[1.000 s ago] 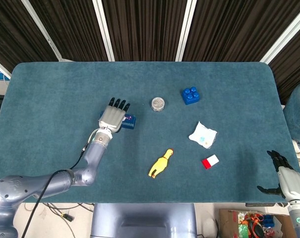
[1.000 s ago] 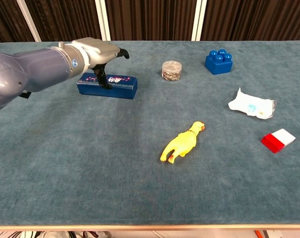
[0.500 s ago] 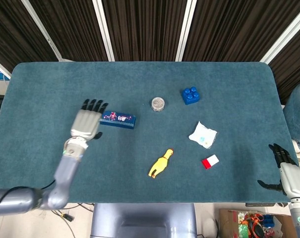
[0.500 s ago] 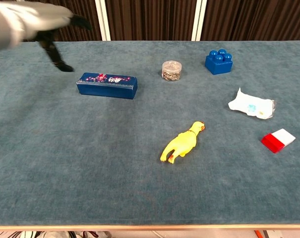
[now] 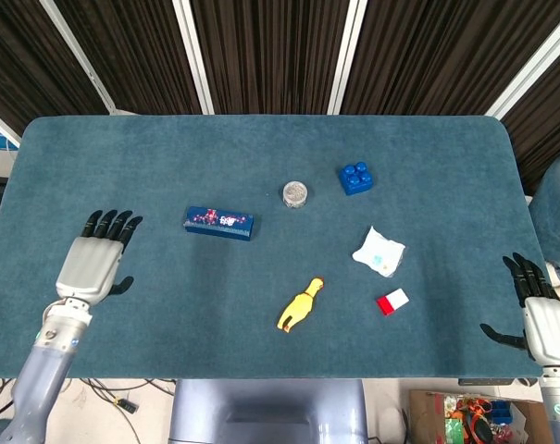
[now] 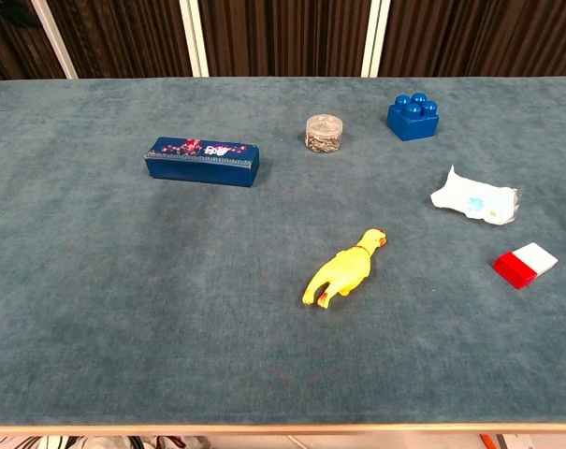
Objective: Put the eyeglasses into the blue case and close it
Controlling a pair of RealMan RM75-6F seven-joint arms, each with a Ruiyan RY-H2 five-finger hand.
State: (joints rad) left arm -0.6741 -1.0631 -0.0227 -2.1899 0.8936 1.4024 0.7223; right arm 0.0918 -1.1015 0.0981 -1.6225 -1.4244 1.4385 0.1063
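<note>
Hands: left hand (image 5: 96, 263) over the tabletop's (image 5: 122, 157) left part near the front edge, flat, fingers (image 5: 113, 224) spread, holding nothing; right hand (image 5: 539, 314) over the right front corner, fingers apart, empty, its forearm cut off by the head view's bottom edge.
Hidden: the right hand and all of the left but its fingertips fall outside the chest view; eyeglasses are visible nowhere.
Blue case (image 5: 218, 223): closed, lying flat left of centre, well apart from the left hand, touched by nothing.
Round clear jar (image 5: 295, 194): upright, just right of the case, toward the back; contents too small to tell.
Blue toy brick (image 5: 354, 178): right of the jar.
White crumpled packet (image 5: 379, 251): right half, mid-depth.
Red-and-white block (image 5: 392, 302): just in front of the packet.
Yellow rubber chicken (image 5: 300, 305): on its side, centre, toward the front edge.
</note>
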